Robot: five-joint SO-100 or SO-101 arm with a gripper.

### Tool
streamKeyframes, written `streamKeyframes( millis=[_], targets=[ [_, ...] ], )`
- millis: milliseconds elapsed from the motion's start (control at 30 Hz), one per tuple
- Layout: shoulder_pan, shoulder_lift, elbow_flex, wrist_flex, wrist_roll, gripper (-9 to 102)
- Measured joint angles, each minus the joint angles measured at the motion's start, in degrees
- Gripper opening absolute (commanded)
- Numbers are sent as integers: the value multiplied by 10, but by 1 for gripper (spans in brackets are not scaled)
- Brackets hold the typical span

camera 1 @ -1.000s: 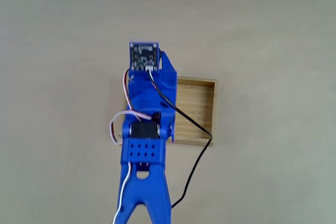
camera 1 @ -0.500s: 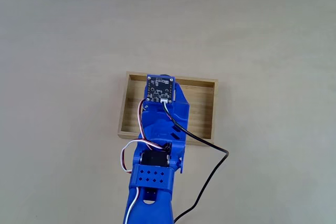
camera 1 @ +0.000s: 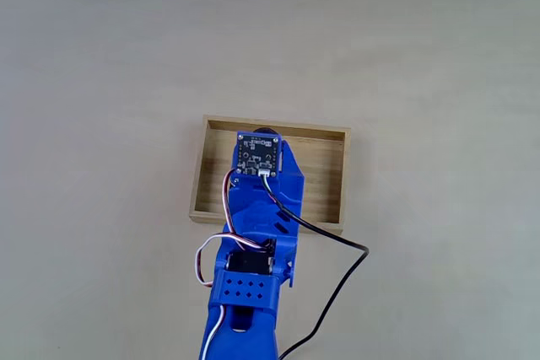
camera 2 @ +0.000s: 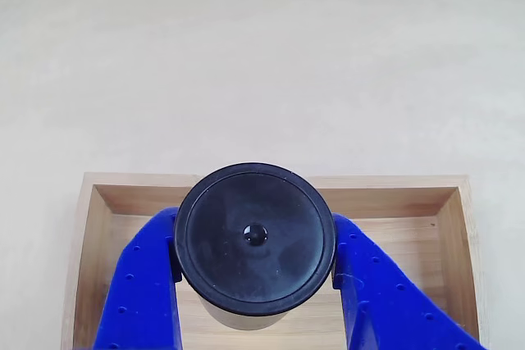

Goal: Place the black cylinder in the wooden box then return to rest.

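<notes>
While the black cylinder (camera 2: 254, 239) sits pinched between my two blue fingers (camera 2: 135, 284), I'm looking straight down on its round matte top, with a small dimple at the centre and a raised rim around a shallow recess. It hangs over the wooden box (camera 2: 443, 227), inside the outline of the walls and toward the far side, and I judge it's not yet resting on the floor, though I can't tell the gap. The gripper (camera 2: 254, 293) is clamped on the cylinder's flanks, one finger on each side, both of perforated blue plastic. In the fixed view the arm (camera 1: 257, 208) reaches over the box's near wall (camera 1: 321, 227), its camera board (camera 1: 258, 154) close to the far wall, and a black cable (camera 1: 333, 292) loops out across the pale table (camera 1: 422, 56). The box is light wood, shallow, with low square walls and a grained plank floor. The risks, as I see them: the cylinder sits close to the far wall, so letting go with any forward drift could land it on that edge and tip it out; dropping it from height could make the smooth round piece bounce or roll; and the fingers could nudge the light tray across the smooth table.
</notes>
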Motion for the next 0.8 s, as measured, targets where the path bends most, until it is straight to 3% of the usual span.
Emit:
streamKeyframes(
  millis=[800],
  targets=[
    [25,76,5,-46,7,20]
  ],
)
